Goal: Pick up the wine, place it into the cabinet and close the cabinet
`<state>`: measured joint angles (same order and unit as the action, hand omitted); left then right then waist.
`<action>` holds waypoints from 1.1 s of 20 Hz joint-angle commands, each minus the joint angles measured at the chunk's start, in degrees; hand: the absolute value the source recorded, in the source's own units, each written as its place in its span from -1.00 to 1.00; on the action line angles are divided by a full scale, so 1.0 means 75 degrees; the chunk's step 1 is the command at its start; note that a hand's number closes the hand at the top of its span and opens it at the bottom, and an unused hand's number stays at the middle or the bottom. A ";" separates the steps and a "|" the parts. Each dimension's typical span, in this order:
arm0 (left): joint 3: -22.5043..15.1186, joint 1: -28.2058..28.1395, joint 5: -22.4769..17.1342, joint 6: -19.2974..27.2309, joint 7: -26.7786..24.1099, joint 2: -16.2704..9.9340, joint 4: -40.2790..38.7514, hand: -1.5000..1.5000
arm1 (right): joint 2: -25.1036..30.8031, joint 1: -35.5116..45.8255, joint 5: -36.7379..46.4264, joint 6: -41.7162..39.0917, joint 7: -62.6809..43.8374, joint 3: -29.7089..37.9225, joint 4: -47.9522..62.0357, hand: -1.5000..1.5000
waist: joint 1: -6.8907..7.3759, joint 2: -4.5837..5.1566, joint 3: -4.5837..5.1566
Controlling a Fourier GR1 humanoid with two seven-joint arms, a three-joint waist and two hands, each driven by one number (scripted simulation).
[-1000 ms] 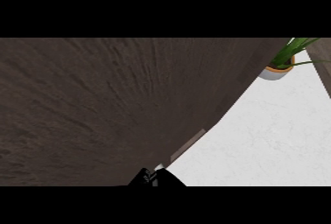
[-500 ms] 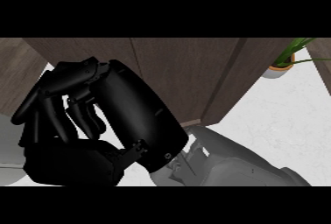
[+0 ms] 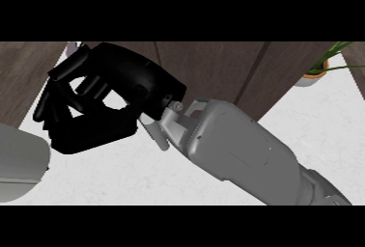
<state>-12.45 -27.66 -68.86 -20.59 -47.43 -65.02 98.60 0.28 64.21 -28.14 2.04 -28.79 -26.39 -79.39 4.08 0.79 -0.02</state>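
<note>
The right hand (image 3: 107, 99) occupies the upper left part of the head view, raised in front of the dark wood cabinet (image 3: 206, 67). Its black fingers (image 3: 61, 99) are curled inward toward the palm, and light surface shows through the gaps between them; no object is visible inside the curl. The grey forearm (image 3: 235, 154) runs from the hand's wrist down to the lower right edge of the view and covers much of the bench.

The bench (image 3: 314, 130) is a white, faintly mottled surface. It shows to the right of the forearm and also below the hand. The cabinet panels stand along the far edge of the bench, with a vertical seam (image 3: 253, 72) visible between two panels above the forearm.

A potted plant (image 3: 317, 72) with green leaves in a pale pot stands at the far right corner of the bench, just beside the cabinet's edge.

A rounded grey body (image 3: 18, 166) shows at the left edge of the view; what it is cannot be told.

The wine does not show in this view, so its position cannot be told
</note>
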 commanded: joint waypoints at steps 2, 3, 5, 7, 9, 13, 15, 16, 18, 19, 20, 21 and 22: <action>0.0512 -0.0201 -0.0188 -0.0335 -0.0247 -0.0019 -0.0460 -1.00 | 0.0001 0.0256 -0.1216 -0.2123 -0.0589 -0.0157 0.0898 1.00 | 0.0064 -0.0021 0.0016; 0.0599 -0.0336 -0.0037 -0.0346 -0.0303 -0.0073 -0.0456 -1.00 | 0.0013 0.0196 -0.1317 -0.2380 -0.0663 -0.0196 0.1180 1.00 | 0.0108 -0.0037 0.0013; 0.0880 -0.0243 -0.0403 -0.0697 -0.0080 -0.0223 -0.0633 -1.00 | -0.0035 0.0648 -0.1641 -0.2654 -0.0668 -0.0040 0.1764 1.00 | 0.0068 -0.0030 0.0017; 0.0923 -0.0528 -0.0137 -0.0923 -0.0303 0.0073 -0.1093 -1.00 | 0.0021 0.0258 -0.1604 -0.3145 -0.0622 0.0043 0.1991 1.00 | -0.0081 -0.0067 0.0016; 0.1015 -0.0370 -0.0220 -0.0460 -0.0025 0.0040 -0.0442 -1.00 | -0.0036 0.0659 -0.2016 -0.3391 -0.0556 0.0288 0.2740 1.00 | -0.0056 -0.0049 0.0007; 0.1198 -0.0305 -0.0274 -0.0722 0.0206 0.0115 -0.0806 -1.00 | -0.0037 0.0737 -0.2214 -0.3994 0.0047 0.0640 0.3534 1.00 | -0.0112 -0.0015 0.0012; 0.1173 -0.0354 -0.0165 -0.0743 0.0267 0.0242 -0.0730 -1.00 | -0.0038 0.0789 -0.2553 -0.4002 0.0407 0.0465 0.3772 1.00 | -0.0045 -0.0018 0.0013; 0.1361 -0.0586 -0.0260 -0.0595 0.0279 0.0124 -0.0331 -1.00 | -0.0038 0.0605 -0.2380 -0.4332 0.0511 0.0447 0.4007 1.00 | -0.0010 -0.0032 0.0002; 0.1441 -0.0265 -0.0334 -0.0836 0.0433 0.0261 -0.0940 -1.00 | -0.0038 0.0836 -0.2384 -0.4508 0.0536 0.0738 0.4210 1.00 | -0.0193 -0.0028 0.0013; 0.1346 -0.0520 0.0083 -0.0798 0.0245 0.0427 -0.0795 -1.00 | -0.0038 0.0896 -0.2403 -0.4373 0.0706 0.0852 0.4492 1.00 | -0.0086 -0.0032 0.0013; 0.1469 -0.0535 0.0040 -0.0704 0.0322 0.0394 -0.0793 -1.00 | 0.0175 0.0894 -0.2697 -0.4600 0.0338 0.1080 0.4313 1.00 | -0.0210 -0.0069 0.0007; 0.1492 -0.0236 -0.0093 -0.0381 0.0465 0.0450 -0.0674 -1.00 | -0.0038 0.1034 -0.2465 -0.4648 0.0734 0.1049 0.4746 1.00 | -0.0157 -0.0008 0.0010; 0.1837 -0.0685 -0.0432 -0.0777 0.0540 0.0092 -0.0501 -1.00 | 0.0234 0.0675 -0.2492 -0.4768 0.0677 0.1051 0.4622 1.00 | -0.0143 -0.0062 -0.0002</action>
<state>-6.91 -30.95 -68.09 -24.59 -41.61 -61.35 99.56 0.05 70.40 -46.27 -31.59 -25.33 -21.49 -49.32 3.02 -0.10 0.18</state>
